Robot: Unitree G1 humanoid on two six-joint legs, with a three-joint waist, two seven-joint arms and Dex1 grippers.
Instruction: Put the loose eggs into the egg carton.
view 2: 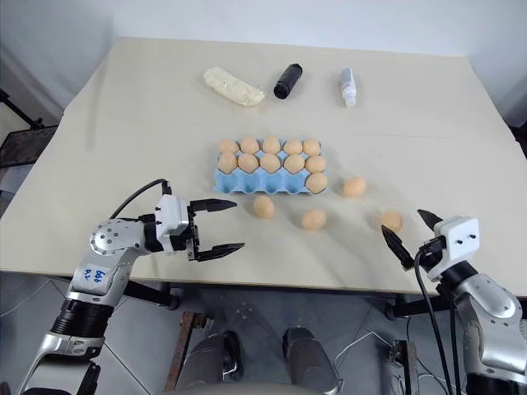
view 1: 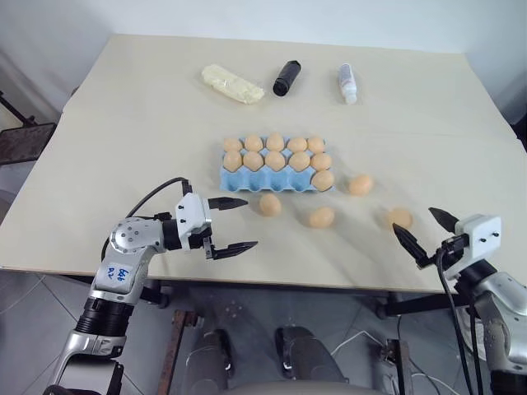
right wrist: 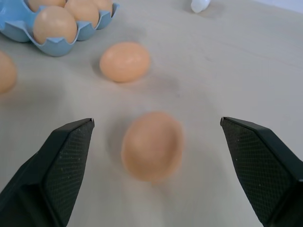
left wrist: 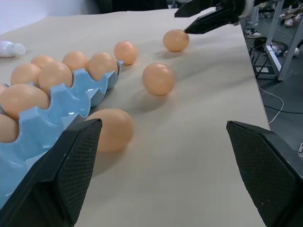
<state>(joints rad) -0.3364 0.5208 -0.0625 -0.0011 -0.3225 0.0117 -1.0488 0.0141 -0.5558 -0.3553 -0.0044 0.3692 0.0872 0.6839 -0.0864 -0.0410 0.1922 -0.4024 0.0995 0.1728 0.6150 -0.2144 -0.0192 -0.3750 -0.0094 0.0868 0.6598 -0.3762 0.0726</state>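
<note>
Four loose eggs lie on the table (view 1: 123,123) outside the egg carton (view 1: 247,180): one (view 1: 270,204) just beside its near edge, at the carton's 6 o'clock; one (view 1: 322,217) at 5 o'clock; one (view 1: 360,184) at 3 o'clock; one (view 1: 400,217) farthest, at 4 o'clock. Judged light, smooth, rigid yet brittle and prone to roll; best pinched gently across the widest middle. The carton's near row has empty cups. The right gripper (view 1: 426,230) is spread wide, straddling the farthest egg's approach; the left gripper (view 1: 233,224) is spread wide, empty, near the first egg.
</note>
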